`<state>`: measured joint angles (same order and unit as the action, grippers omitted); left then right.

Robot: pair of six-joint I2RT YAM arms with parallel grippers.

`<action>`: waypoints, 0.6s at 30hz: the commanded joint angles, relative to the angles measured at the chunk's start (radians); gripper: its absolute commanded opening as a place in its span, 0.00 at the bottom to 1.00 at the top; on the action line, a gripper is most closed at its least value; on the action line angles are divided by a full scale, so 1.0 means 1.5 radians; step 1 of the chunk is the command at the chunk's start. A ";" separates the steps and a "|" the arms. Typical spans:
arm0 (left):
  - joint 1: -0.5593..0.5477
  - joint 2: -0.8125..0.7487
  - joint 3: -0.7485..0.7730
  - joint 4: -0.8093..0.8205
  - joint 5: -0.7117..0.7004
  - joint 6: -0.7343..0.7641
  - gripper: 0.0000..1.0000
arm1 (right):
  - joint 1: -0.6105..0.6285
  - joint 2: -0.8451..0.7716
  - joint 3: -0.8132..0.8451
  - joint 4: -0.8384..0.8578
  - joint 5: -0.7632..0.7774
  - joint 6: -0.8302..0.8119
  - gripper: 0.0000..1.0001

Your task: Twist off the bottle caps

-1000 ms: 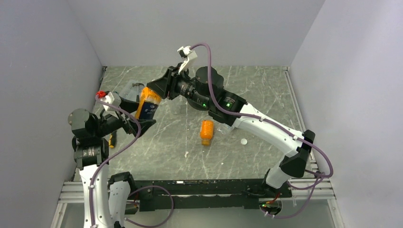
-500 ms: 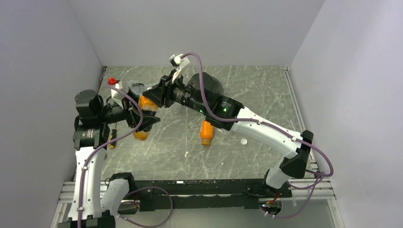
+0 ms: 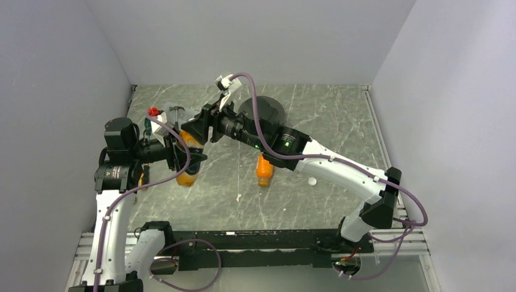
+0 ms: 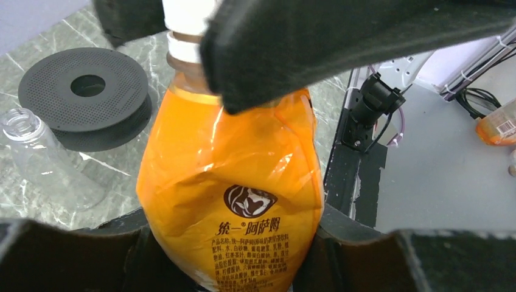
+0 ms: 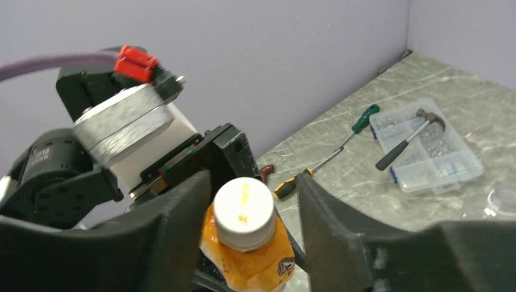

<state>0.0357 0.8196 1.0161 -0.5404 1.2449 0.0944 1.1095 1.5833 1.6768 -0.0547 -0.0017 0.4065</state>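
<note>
The left arm (image 3: 112,213) and the right arm (image 3: 344,169) have smooth white shells on the long links and round black housings at the joints. A pale purple cable (image 3: 416,210) runs loosely along each arm, from the base up to the wrist. On the right arm small green lights (image 3: 285,145) glow on a black housing. The left claw (image 3: 182,157) and the right claw (image 3: 196,129) have broad, matte black fingers (image 5: 341,243). The left wrist carries a silver-grey block (image 5: 125,121), possibly a camera housing, with a red plug (image 5: 135,62) on top.
</note>
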 commanded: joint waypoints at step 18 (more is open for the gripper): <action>-0.007 -0.042 -0.002 -0.029 -0.073 0.134 0.23 | -0.002 -0.004 0.044 -0.018 0.058 0.058 0.44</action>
<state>0.0273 0.7696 1.0176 -0.5999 1.1305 0.2581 1.1179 1.5833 1.6901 -0.1055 0.0452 0.4900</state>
